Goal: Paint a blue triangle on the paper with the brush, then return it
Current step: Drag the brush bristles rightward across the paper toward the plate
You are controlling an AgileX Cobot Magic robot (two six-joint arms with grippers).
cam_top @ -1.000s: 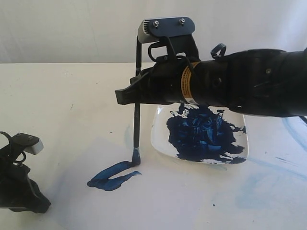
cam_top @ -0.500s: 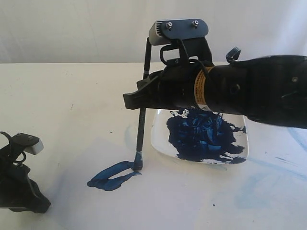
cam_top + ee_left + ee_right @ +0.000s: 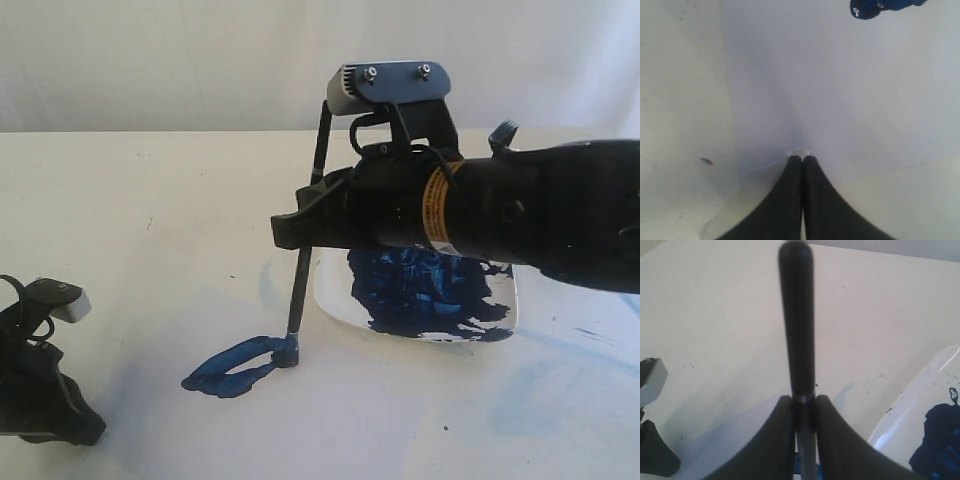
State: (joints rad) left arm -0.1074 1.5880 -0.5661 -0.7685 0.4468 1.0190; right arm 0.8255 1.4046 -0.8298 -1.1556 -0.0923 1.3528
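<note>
My right gripper (image 3: pixel 306 222) (image 3: pixel 803 402) is shut on the brush (image 3: pixel 305 270) (image 3: pixel 797 330), which stands nearly upright, slightly tilted. Its bristle tip touches the right end of the blue triangle (image 3: pixel 235 366), a narrow dark wedge-like loop on the paper (image 3: pixel 380 420). One end of the blue triangle (image 3: pixel 880 6) shows at the edge of the left wrist view. My left gripper (image 3: pixel 45 395) (image 3: pixel 803 159) sits low at the near left, shut and pinching the paper's (image 3: pixel 840 90) lifted edge.
A white square plate (image 3: pixel 335 300) (image 3: pixel 920 405) with a big dark blue paint blob (image 3: pixel 420 285) lies just right of the brush, partly under my right arm. Faint light-blue smears (image 3: pixel 530 400) mark the surface at the near right.
My right gripper with the brush has shifted to the right. The brush now leans more, with its tip staying at the right end of the blue mark. The left arm has not moved.
</note>
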